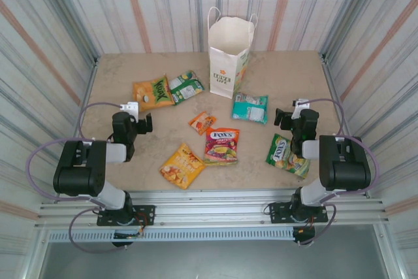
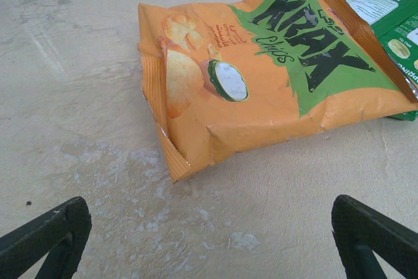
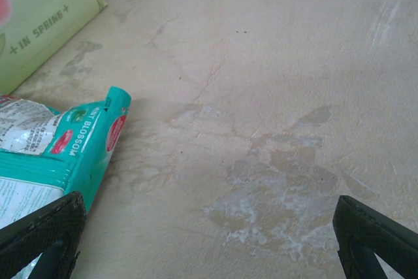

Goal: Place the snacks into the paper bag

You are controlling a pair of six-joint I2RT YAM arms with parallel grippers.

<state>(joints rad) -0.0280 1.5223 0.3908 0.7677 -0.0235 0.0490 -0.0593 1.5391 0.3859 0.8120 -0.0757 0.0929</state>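
Note:
The white paper bag (image 1: 230, 53) stands upright at the back centre; its green side (image 3: 39, 24) fills the right wrist view's top left. Snacks lie flat on the table: an orange packet (image 1: 152, 92) (image 2: 261, 76), a green-white one (image 1: 186, 87) (image 2: 392, 4), a teal one (image 1: 251, 108) (image 3: 59, 155), a tiny orange sachet (image 1: 202, 122), a pink-red FOX'S bag (image 1: 222, 145), a green FOX'S bag (image 1: 286, 155) and a yellow-orange bag (image 1: 182, 165). My left gripper (image 1: 145, 123) (image 2: 212, 243) is open just short of the orange packet. My right gripper (image 1: 282, 117) (image 3: 209, 243) is open right of the teal packet, holding nothing.
Striped corrugated walls (image 1: 72, 37) close in the beige tabletop (image 1: 294, 76) on three sides. Bare table lies between the right gripper and the back right corner. A metal rail (image 1: 209, 213) with both arm bases runs along the near edge.

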